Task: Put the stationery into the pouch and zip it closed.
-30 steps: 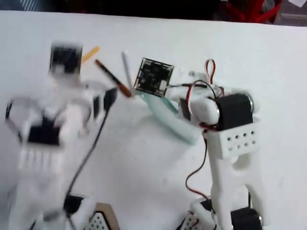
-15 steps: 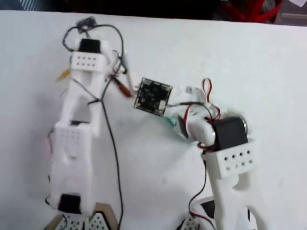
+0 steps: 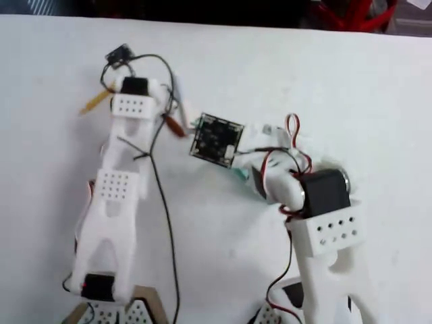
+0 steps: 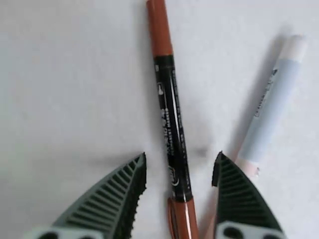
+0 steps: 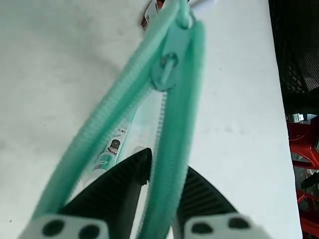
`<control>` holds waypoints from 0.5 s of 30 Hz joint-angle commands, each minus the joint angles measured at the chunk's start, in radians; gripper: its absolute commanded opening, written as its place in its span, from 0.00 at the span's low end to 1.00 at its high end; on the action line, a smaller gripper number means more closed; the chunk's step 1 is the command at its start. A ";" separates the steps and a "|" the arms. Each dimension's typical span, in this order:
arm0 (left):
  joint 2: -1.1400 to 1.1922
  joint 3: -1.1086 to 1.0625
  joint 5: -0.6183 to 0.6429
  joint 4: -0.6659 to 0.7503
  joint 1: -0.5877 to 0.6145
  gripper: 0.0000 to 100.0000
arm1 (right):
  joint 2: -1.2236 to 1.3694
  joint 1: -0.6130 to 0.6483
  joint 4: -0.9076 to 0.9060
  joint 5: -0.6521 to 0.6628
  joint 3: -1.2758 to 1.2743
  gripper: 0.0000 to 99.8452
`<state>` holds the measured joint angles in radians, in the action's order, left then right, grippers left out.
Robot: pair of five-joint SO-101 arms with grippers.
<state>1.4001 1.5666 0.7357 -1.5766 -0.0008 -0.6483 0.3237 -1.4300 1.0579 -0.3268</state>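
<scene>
My left gripper [image 4: 179,172] is open and low over the table, its fingers either side of a black marker with brown ends [image 4: 168,114]. A pale blue-and-white pen [image 4: 266,107] lies just outside one finger. In the high view this gripper [image 3: 169,113] sits at the back left over the marker [image 3: 175,125] and the white pen [image 3: 177,88]. A yellow pencil [image 3: 94,102] lies beyond the arm. My right gripper [image 5: 167,172] is shut on the zipper edge of the mint-green pouch [image 5: 124,94], whose mouth stands open. The zipper pull [image 5: 164,69] is at the far end. Part of the pouch [image 3: 241,173] shows under the right wrist.
The right arm's camera board [image 3: 217,138] hangs over the pouch close to the left gripper. A black cable [image 3: 162,202] trails along the left arm across the white table [image 3: 351,88]. Red and dark items stand beyond the table's back edge.
The left arm has moved a little further back and to the right and come down over the pens. The right arm has drawn the pouch slightly nearer.
</scene>
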 commanded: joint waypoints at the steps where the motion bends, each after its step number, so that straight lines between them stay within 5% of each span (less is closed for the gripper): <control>1: -0.015 -0.037 0.006 0.017 0.004 0.22 | -0.001 -0.021 0.007 0.009 -0.009 0.02; 8: -0.008 -0.064 -0.144 0.103 0.015 0.02 | -0.007 -0.022 -0.016 0.009 -0.009 0.02; 15: -0.024 -0.041 -0.150 -0.009 0.013 0.02 | -0.007 -0.022 -0.042 0.009 -0.005 0.02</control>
<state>1.3940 1.5098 0.5976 -1.5121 0.0008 -0.6544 0.3237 -1.4638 1.0579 -0.3268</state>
